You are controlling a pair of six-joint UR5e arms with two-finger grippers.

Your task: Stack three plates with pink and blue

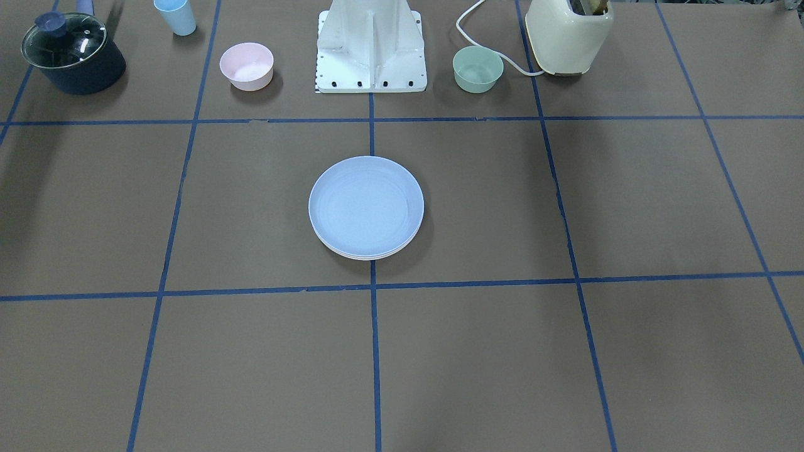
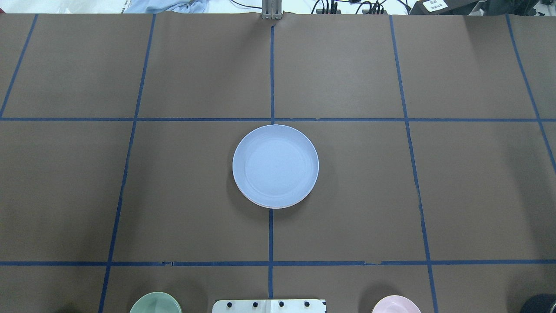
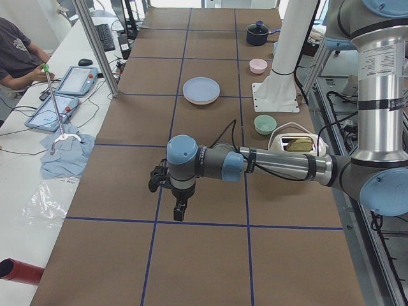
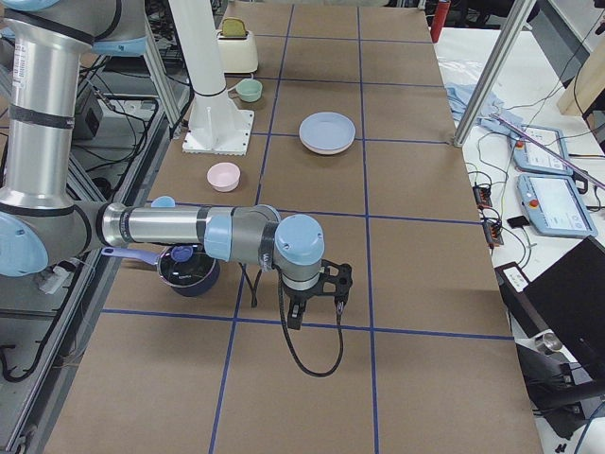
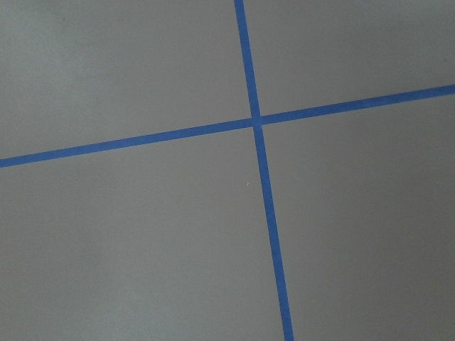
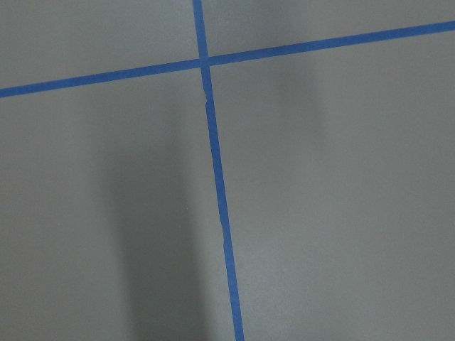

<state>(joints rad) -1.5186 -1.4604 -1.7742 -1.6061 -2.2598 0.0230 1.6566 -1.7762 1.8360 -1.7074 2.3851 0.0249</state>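
Note:
The light blue plate (image 1: 366, 206) lies on top of a stack at the table's middle, also in the overhead view (image 2: 275, 165). Thin pale rims (image 1: 370, 256) show under its near edge; I cannot tell their colours. My left gripper (image 3: 180, 208) hangs over bare table far from the stack, seen only in the left side view. My right gripper (image 4: 317, 307) hangs over bare table near the pot, seen only in the right side view. Both are open. Both wrist views show only brown table and blue tape.
Along the robot's side stand a dark pot with a glass lid (image 1: 72, 53), a light blue cup (image 1: 176, 16), a small pink bowl (image 1: 246, 66), the robot's base (image 1: 370, 50), a small green bowl (image 1: 477, 69) and a cream toaster (image 1: 568, 34). An operator's side table (image 3: 64, 95) lies beyond the far edge.

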